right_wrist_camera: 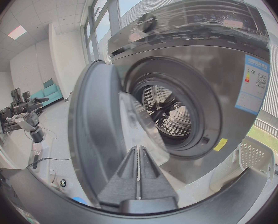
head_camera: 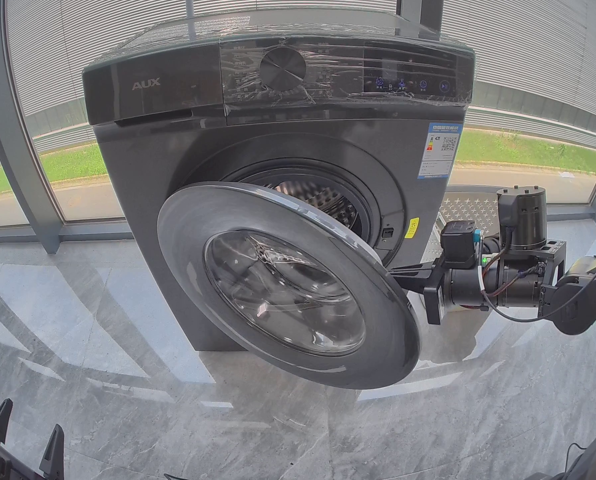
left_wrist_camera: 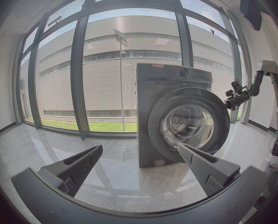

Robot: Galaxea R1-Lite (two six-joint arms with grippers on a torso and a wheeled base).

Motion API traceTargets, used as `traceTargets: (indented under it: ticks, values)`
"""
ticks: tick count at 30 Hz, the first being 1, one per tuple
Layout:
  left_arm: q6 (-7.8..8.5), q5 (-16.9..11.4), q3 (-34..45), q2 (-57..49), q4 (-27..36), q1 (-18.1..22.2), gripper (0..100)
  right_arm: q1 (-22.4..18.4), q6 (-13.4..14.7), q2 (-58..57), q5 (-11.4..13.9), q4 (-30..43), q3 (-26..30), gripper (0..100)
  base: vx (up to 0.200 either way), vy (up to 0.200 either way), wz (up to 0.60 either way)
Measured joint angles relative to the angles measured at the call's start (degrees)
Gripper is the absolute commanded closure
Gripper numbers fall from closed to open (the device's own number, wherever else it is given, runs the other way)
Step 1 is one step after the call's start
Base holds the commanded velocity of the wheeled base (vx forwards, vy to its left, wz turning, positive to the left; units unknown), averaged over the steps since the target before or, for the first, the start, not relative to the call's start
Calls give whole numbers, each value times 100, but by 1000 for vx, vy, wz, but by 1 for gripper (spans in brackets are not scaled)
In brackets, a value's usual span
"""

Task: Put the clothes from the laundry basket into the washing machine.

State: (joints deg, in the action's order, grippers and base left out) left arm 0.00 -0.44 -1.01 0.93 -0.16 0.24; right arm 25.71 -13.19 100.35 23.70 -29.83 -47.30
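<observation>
The dark grey washing machine (head_camera: 178, 141) stands in front of the window with its round door (head_camera: 284, 288) swung partly open, and the steel drum (head_camera: 324, 198) shows behind it. My right gripper (head_camera: 399, 276) is at the door's free edge. In the right wrist view its fingers (right_wrist_camera: 128, 171) are shut together, their tips against the inner side of the door (right_wrist_camera: 95, 122) in front of the drum (right_wrist_camera: 167, 115). My left gripper (head_camera: 24, 435) is low at the near left, open and empty. It (left_wrist_camera: 140, 150) faces the machine (left_wrist_camera: 173, 115) from a distance.
A white perforated laundry basket (head_camera: 471, 208) stands on the floor to the right of the machine, behind my right arm, and its rim (right_wrist_camera: 254, 153) is also visible in the right wrist view. Polished marble floor (head_camera: 111, 341) spreads open in front. Window frames stand behind.
</observation>
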Motion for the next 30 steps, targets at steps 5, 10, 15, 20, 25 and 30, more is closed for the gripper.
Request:
traceTargets:
  ticks: [5,10,15,20,25,30]
  values:
    - [-5,0,0,0,0,0,0,363,-16,-94,55,2,152,100,0,0,0]
    - [-5,0,0,0,0,0,0,896,-20,-112,110,-2,177,100,0,0,0]
    - [-5,0,0,0,0,0,0,1480,-18,9,167,-9,141,100,0,0,0]
    - [-5,1,0,0,-2,-2,0,2137,-18,166,408,-24,-57,100,0,0,0]
    - [-5,4,0,0,-2,0,0,2544,-16,262,547,-216,-239,100,0,0,0]
    - [-5,4,0,0,-2,0,0,2544,-2,221,510,-263,-250,100,0,0,0]
